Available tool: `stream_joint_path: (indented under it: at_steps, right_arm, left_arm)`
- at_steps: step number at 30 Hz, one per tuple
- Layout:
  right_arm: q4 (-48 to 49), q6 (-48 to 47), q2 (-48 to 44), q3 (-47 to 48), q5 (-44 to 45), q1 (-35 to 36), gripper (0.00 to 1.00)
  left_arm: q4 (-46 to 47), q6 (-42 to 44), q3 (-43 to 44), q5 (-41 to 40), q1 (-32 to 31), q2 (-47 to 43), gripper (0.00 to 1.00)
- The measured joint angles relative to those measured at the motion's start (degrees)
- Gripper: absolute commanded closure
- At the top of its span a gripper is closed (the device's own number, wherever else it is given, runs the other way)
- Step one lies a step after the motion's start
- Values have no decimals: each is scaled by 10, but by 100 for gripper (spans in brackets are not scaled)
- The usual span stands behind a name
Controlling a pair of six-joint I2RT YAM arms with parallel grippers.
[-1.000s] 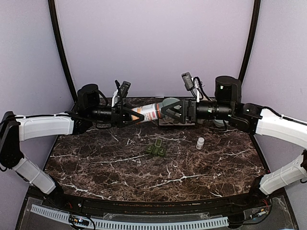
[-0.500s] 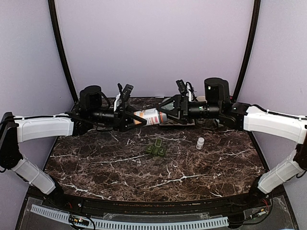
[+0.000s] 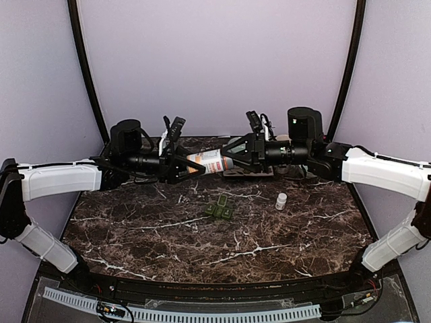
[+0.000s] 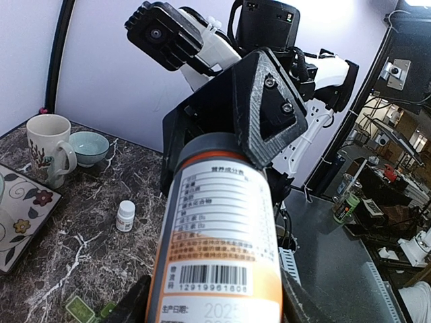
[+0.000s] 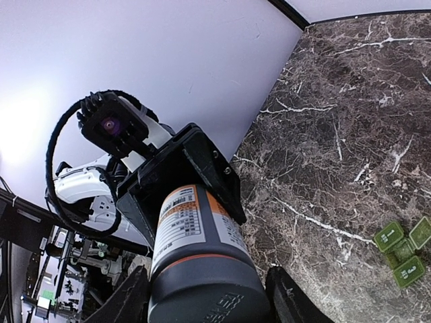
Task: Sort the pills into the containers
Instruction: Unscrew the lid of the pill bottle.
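Note:
An orange bottle [image 3: 209,161] with a white label and a dark grey cap hangs level in the air over the back of the table, held from both ends. My left gripper [image 3: 194,167] is shut on its base end; in the left wrist view the label [image 4: 222,222] fills the lower middle of the frame. My right gripper [image 3: 227,161] has closed round the cap [image 5: 205,293], one finger on each side. The containers, a small dark green pill box [image 3: 219,208], lie on the marble below the bottle. No pills show in any view.
A small white bottle [image 3: 281,200] stands right of the pill box. At the back of the table are a mug [image 4: 48,148], a pale bowl [image 4: 89,147] and a flowered tray [image 4: 20,215]. The table [image 3: 202,249] is dark marble.
My right gripper moved left onto the bottle's cap end and its jaws narrowed from wide open to grip the cap. My left gripper kept hold of the bottle and barely moved.

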Motion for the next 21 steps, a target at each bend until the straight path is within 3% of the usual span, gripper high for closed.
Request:
stream_joint_path:
  at_steps: [6, 16, 21]
  right_arm:
    - [-6, -59, -6, 0, -1, 0, 64]
    - [-11, -338, -79, -40, 25, 18, 62]
    - [-8, -426, -85, -50, 45, 19, 53]
  left_arm:
    - [7, -28, 0, 4, 0, 0, 94]
    - [105, -173, 14, 82, -10, 41, 94]
    - [160, -258, 18, 117, -6, 73, 94]
